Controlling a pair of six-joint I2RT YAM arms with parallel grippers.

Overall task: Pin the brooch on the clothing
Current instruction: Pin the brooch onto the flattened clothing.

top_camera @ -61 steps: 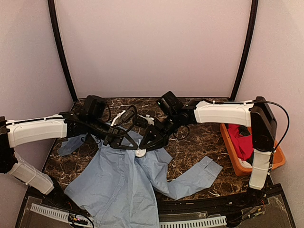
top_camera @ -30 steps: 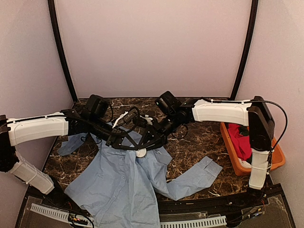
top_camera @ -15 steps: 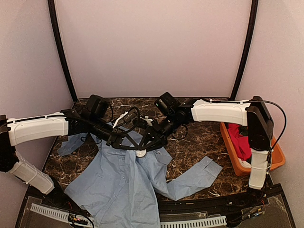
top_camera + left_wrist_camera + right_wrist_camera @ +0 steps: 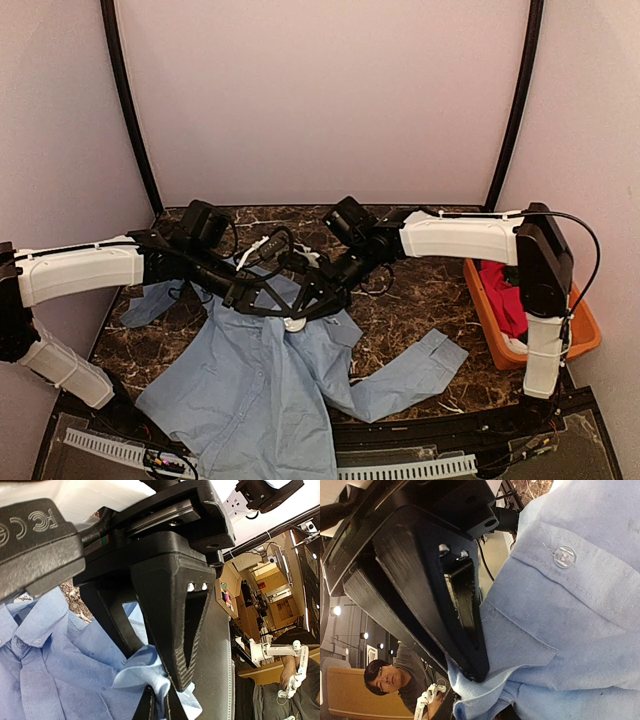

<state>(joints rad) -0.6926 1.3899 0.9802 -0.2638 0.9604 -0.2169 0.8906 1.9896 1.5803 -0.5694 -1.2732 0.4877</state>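
Top external: the left pincer [image 4: 270, 303] is clenched on a fold of the shirt [image 4: 250, 380], which sprawls from the centre of the counter [image 4: 420, 300] toward 7 o'clock. A white disc, probably the brooch [image 4: 293, 323], shows at 6 o'clock of the tips. The right pincer [image 4: 320, 296] has nudged toward 6 o'clock and narrowed onto a shirt fold. Judged: cloth gathered for pinning, pin not yet through. Left wrist housing carries FC and CE marks [image 4: 30, 525].
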